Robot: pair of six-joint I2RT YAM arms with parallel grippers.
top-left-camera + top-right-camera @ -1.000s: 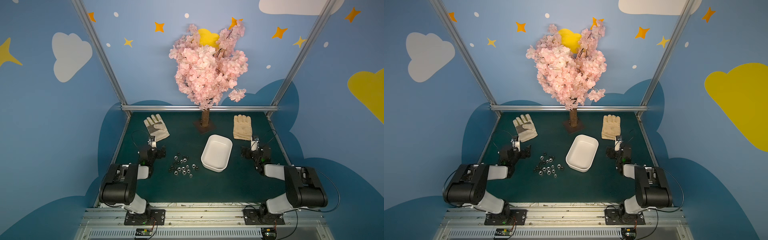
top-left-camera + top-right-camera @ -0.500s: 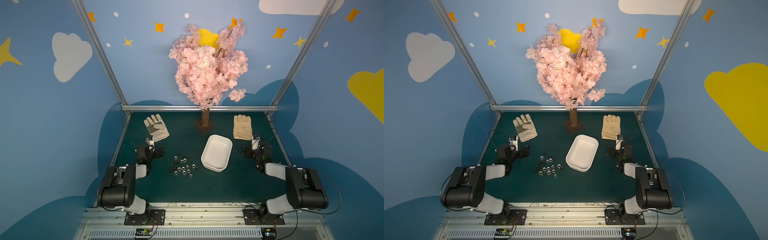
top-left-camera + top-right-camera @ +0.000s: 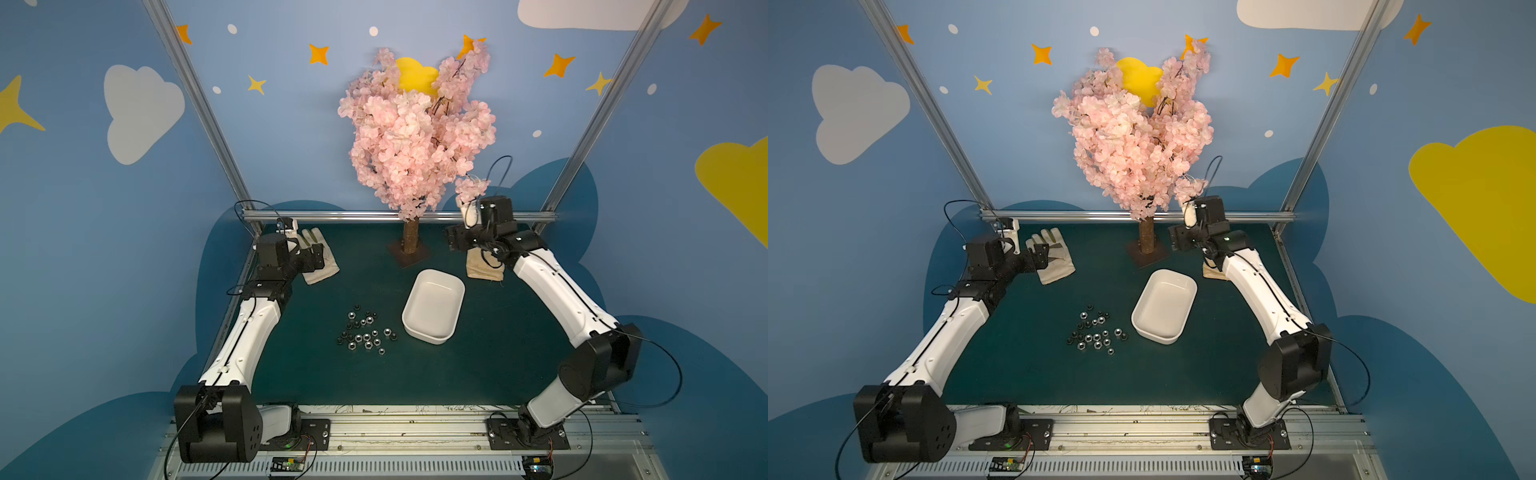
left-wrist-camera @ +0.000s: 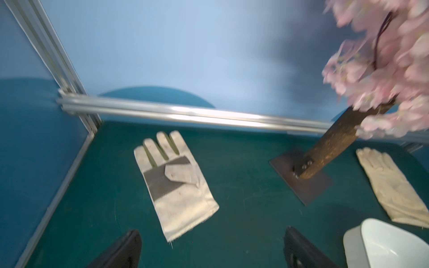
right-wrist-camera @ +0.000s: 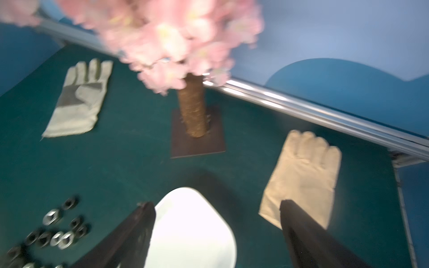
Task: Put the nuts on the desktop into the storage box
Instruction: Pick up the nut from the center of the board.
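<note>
Metal nuts [image 3: 365, 334] lie clustered mid-tabletop [image 3: 498, 353], just beside the empty box [image 3: 434, 305]; none is in, so I judge the first pick not yet begun; left pincer [image 4: 212, 241] and right pincer [image 5: 216, 212] both gape, empty, over the far gloves [image 4: 176, 185]; next I must drop onto one nut; room is open around the cluster, though the tree [image 3: 415, 145] crowds my right arm.

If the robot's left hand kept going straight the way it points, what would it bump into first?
Probably the grey-patched work glove on the green table: in the wrist view it sits just ahead of the open left hand. Height is unclear, so the hand might skim over it.
</note>
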